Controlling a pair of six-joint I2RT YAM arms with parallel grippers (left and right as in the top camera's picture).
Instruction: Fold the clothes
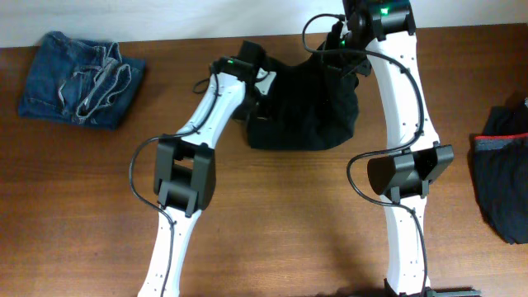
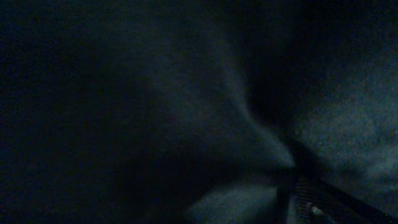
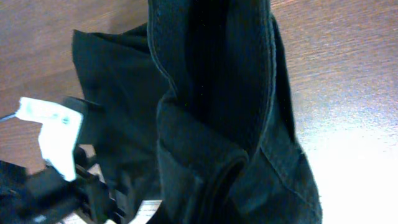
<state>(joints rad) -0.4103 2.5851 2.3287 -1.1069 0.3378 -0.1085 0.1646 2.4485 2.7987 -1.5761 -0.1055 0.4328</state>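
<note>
The black trousers lie bunched beneath and between both pincers, the right gripper clamped on a raised edge, the left gripper spread wide against their side: seemingly gathering for a fold, the left needing an edge next.

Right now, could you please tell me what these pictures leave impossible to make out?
Left hand: the left wrist view is almost all dark cloth against the lens, so only one fingertip shows.
Right hand: black trousers fill the right wrist view; overhead, its own arm covers it.
Dark garment with a reddish band: cut off by the overhead's right edge.
Blue jeans: layers too small to count overhead.
</note>
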